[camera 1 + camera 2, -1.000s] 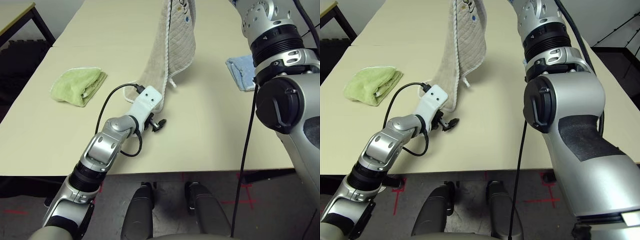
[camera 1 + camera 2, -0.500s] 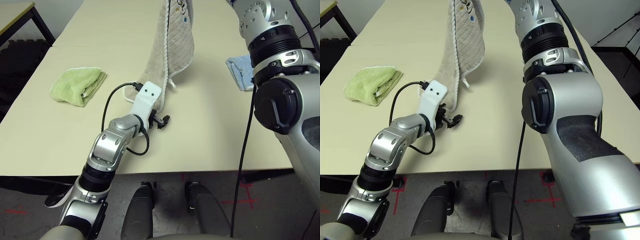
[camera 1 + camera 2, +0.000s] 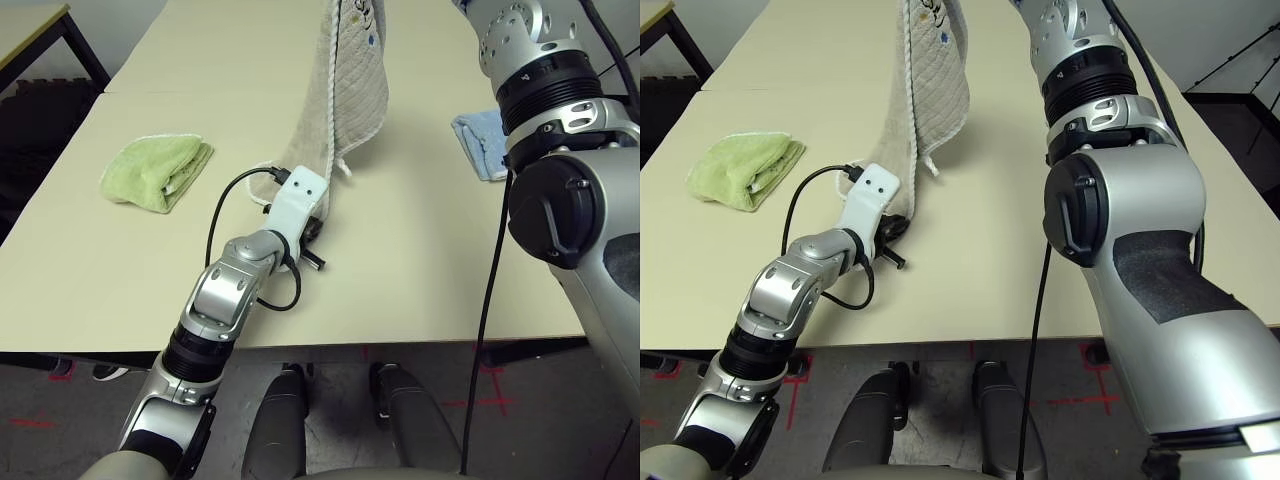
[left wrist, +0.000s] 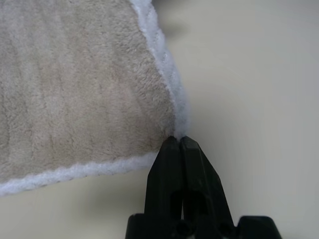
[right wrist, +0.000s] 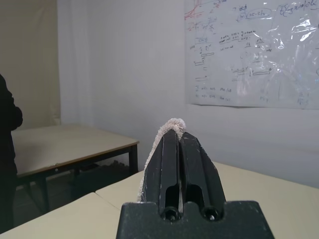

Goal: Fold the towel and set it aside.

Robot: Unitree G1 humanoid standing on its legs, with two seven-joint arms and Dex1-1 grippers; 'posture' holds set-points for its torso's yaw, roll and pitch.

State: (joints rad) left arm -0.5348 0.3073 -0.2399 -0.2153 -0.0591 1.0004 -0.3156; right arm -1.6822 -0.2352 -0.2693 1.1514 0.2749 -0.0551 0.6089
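Bench: folded cloth on its left, second cloth on its right, towel between them.

A pale cream tabletop with a straight near edge carries the cloths; a thin seam crosses its farther part. Toward the left lies a light green towel, folded into a soft, rounded bundle with white edging. Well apart, toward the right, lies a light blue towel, folded and partly hidden.
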